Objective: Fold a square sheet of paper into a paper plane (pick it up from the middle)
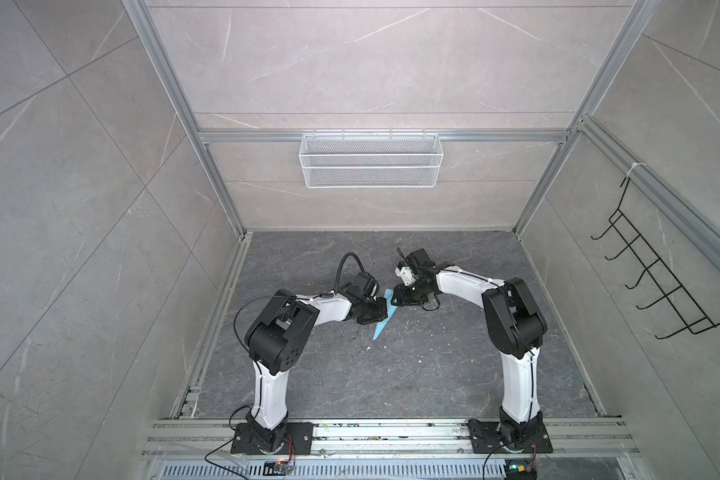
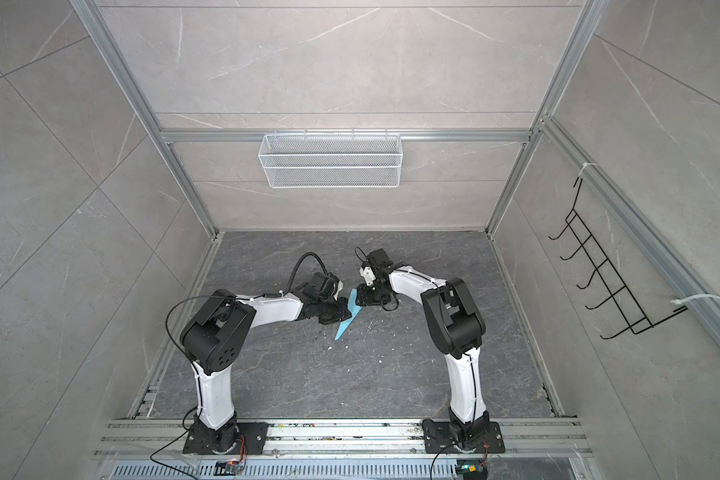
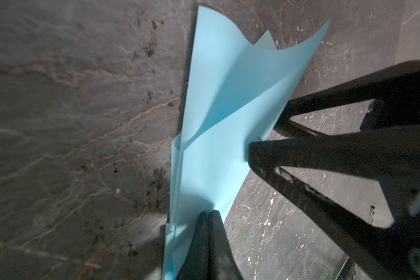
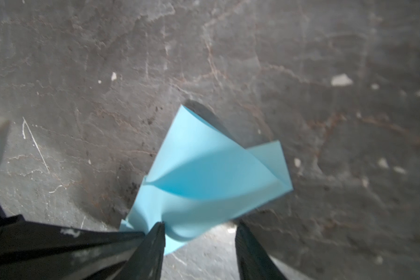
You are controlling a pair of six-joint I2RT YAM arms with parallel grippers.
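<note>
The square sheet of paper (image 1: 380, 326) (image 2: 344, 325) is light blue and folded into a slim pointed dart, the paper plane, lying mid-table. My left gripper (image 1: 378, 315) (image 2: 342, 316) (image 3: 210, 213) is shut on the paper's (image 3: 216, 145) folded edge. From the opposite side my right gripper (image 1: 395, 297) (image 2: 361, 300) (image 4: 200, 224) stands open. Its fingers (image 3: 301, 150) straddle the paper's other edge, and one finger touches the sheet (image 4: 204, 174). The loose flaps curl upward. The left gripper's dark fingers (image 4: 83, 242) show beside it in the right wrist view.
The dark marbled tabletop (image 1: 433, 374) has small white flecks scattered in front of the paper. A white mesh basket (image 1: 370, 160) hangs on the back wall. A black wire hook rack (image 1: 657, 282) is fixed to the right wall.
</note>
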